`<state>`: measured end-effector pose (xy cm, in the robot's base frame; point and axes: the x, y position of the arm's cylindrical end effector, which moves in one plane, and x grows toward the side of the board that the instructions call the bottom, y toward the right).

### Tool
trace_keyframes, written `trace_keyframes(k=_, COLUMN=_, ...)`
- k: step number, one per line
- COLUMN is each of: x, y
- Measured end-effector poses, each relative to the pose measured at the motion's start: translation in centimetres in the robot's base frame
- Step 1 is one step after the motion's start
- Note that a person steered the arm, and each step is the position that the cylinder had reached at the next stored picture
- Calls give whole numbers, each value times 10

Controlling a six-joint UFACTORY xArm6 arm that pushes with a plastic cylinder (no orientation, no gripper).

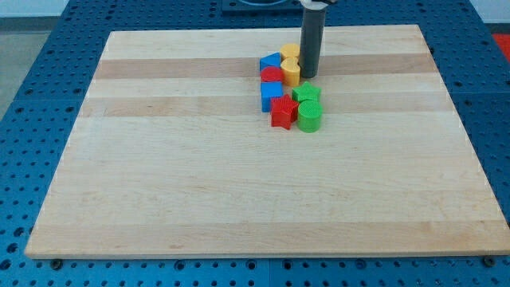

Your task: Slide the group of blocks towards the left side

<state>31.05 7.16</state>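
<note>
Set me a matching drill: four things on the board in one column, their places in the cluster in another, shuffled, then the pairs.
Things:
1. my tip
2. green cylinder
3. red star
4. blue triangle

Places:
A. cluster's top-left corner
B. cluster's bottom-right corner
C. touching the yellow blocks' right side
D. left of the green cylinder, at the bottom

Pairs: 1-C, 2-B, 3-D, 4-A
</note>
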Motion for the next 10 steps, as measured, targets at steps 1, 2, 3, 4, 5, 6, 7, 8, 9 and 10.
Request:
trace_keyframes(k=1, x=-11, y=0)
trace_keyframes(k=2, x=-18, y=0)
trace_keyframes(k=3, x=-18, y=0)
trace_keyframes(k=4, x=-18, y=20)
trace_keyframes(k=5, x=-14, y=40)
trace_keyframes(k=6, x=2, y=39)
trace_keyframes(k=7, x=25, y=38)
trace_keyframes(k=8, x=32, y=19)
trace_keyframes(k=9, x=32, y=-11)
trace_keyframes(k=10, x=32, y=-35)
